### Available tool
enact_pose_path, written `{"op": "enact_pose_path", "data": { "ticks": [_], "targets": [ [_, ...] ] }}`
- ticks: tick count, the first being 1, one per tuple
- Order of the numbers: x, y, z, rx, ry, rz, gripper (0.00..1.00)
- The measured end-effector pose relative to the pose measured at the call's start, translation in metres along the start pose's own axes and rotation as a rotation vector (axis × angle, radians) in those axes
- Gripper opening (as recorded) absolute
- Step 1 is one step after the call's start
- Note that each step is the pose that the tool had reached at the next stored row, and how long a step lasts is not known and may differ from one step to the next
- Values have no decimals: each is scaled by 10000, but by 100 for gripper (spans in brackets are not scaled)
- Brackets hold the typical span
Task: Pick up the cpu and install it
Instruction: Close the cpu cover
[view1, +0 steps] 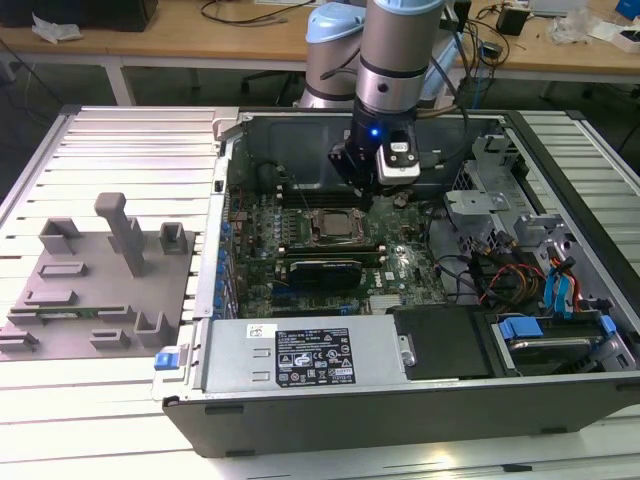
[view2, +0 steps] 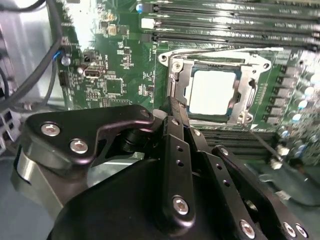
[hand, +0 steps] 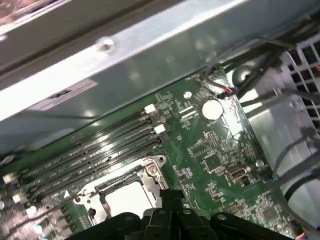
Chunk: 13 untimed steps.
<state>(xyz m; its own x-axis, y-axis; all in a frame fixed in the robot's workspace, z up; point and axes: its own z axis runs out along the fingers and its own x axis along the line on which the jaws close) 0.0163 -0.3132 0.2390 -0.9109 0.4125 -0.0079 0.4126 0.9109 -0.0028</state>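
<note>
The cpu (view2: 212, 92) is a silvery square lying flat inside the socket's metal frame (view2: 172, 75) on the green motherboard (view2: 110, 65). The exterior view shows the cpu (view1: 335, 226) in the middle of the open computer case, and the first wrist view shows it as a pale square (hand: 127, 197). My gripper (view2: 173, 106) hangs just beside the socket's edge, a little above the board, fingers shut together with nothing between them. In the exterior view the gripper (view1: 362, 188) sits behind the socket under the arm; its black tip (hand: 170, 195) also appears in the first wrist view.
A grey fixture plate (view1: 100, 280) with upright blocks lies outside the case at the exterior view's left. Memory slots (view2: 225, 22) run beside the socket. The power supply (view1: 300, 355), cables (view1: 490, 270) and a drive bay (view1: 545, 330) crowd the case's front and right.
</note>
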Motion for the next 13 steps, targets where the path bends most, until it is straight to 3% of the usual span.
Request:
{"op": "enact_pose_path", "data": {
  "ticks": [2,8,10,13],
  "targets": [
    [0,0,1,1,-2,-354,11],
    [0,0,5,3,-18,-2556,11],
    [0,0,6,13,-24,-2852,11],
    [0,0,5,19,-26,-2873,11]
  ]
}}
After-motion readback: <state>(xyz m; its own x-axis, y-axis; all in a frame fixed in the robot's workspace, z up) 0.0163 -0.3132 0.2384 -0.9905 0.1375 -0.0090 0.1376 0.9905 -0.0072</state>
